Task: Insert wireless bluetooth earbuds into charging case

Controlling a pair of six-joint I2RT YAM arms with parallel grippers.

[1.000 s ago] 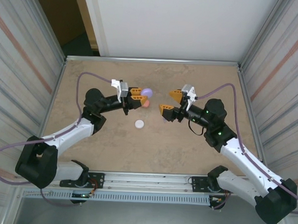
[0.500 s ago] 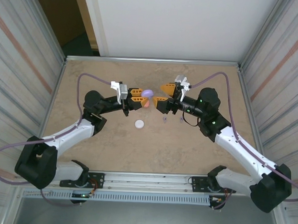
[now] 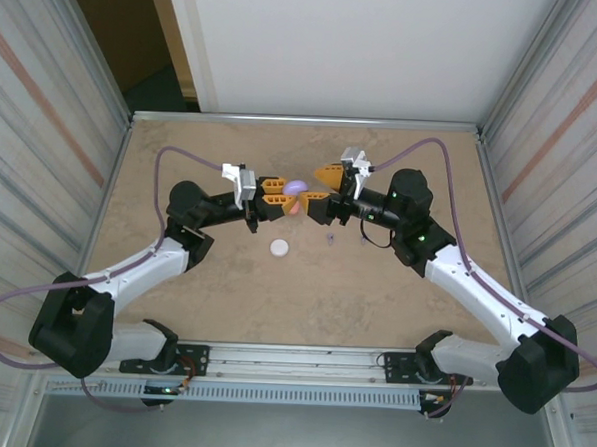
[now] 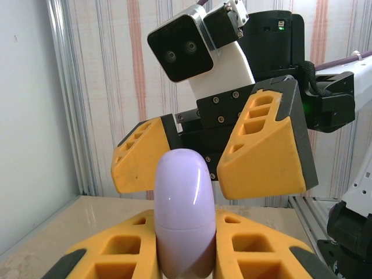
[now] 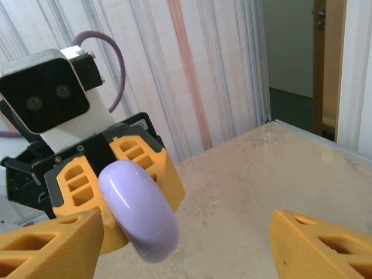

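A closed, pale purple charging case stands upright between the orange fingers of my left gripper, which is shut on its lower half. The case's seam shows no gap. My right gripper is open and faces the left one, its fingers spread to either side of the case's top without touching it. In the right wrist view the case sits just past my left finger. Two tiny purple earbuds lie on the table below the right gripper.
A small white round case lies on the table nearer the bases. A pink-red item sits just below the held case; I cannot tell whether it is a case or an earbud. Corrugated walls close both sides.
My right gripper has swung left and towards the back, from beside the purple earbuds to flanking the held purple case. The left gripper and case have barely moved.
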